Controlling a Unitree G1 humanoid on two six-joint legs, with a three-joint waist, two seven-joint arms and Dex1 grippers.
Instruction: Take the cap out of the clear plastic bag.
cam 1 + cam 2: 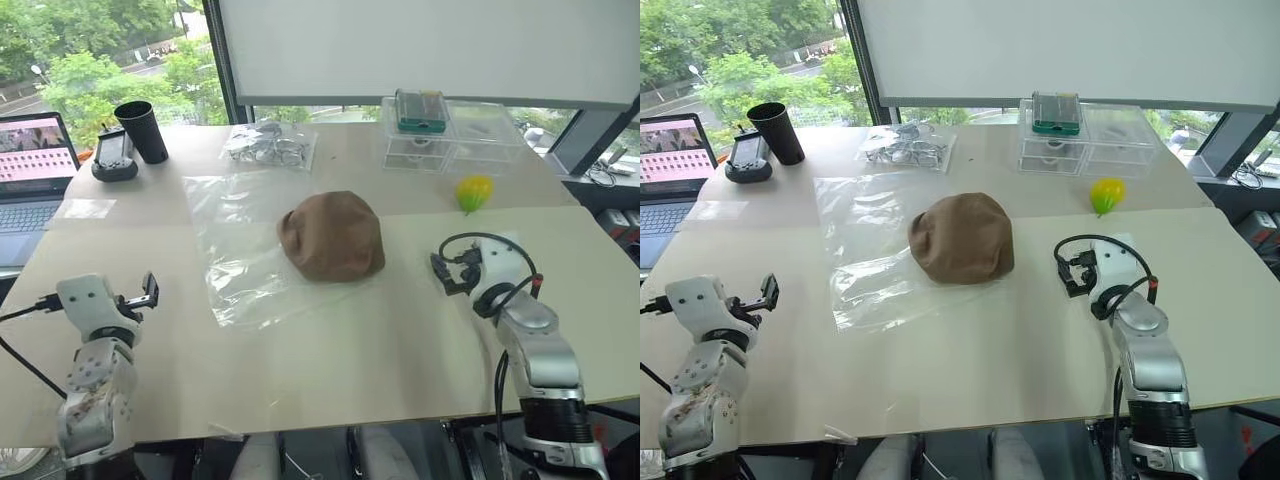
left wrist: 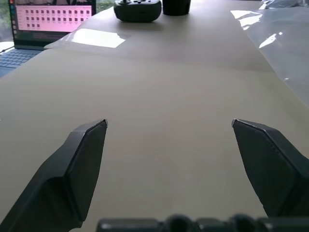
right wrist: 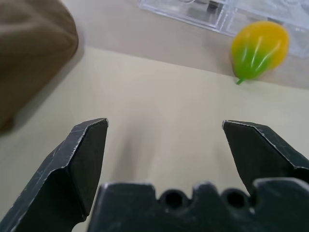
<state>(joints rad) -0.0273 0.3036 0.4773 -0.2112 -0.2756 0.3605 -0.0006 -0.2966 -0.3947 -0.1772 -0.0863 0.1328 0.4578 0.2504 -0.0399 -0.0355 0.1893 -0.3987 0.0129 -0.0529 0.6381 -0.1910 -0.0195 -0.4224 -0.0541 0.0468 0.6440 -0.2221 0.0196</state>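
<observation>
Both claws hover low over the table [image 1: 330, 380] with fingers spread wide and nothing between them, the left claw [image 2: 169, 145] well off to the left of the bag and the right claw [image 3: 164, 140] just right of the cap. Between them lies the clear plastic bag [image 1: 235, 270], flat, glossy and wrinkled, with the cap [image 1: 332, 236] sitting as a soft, plain brown dome on its right part. Beyond the right claw lies a yellow-green fruit [image 3: 259, 47] beside clear plastic boxes [image 1: 450, 135].
</observation>
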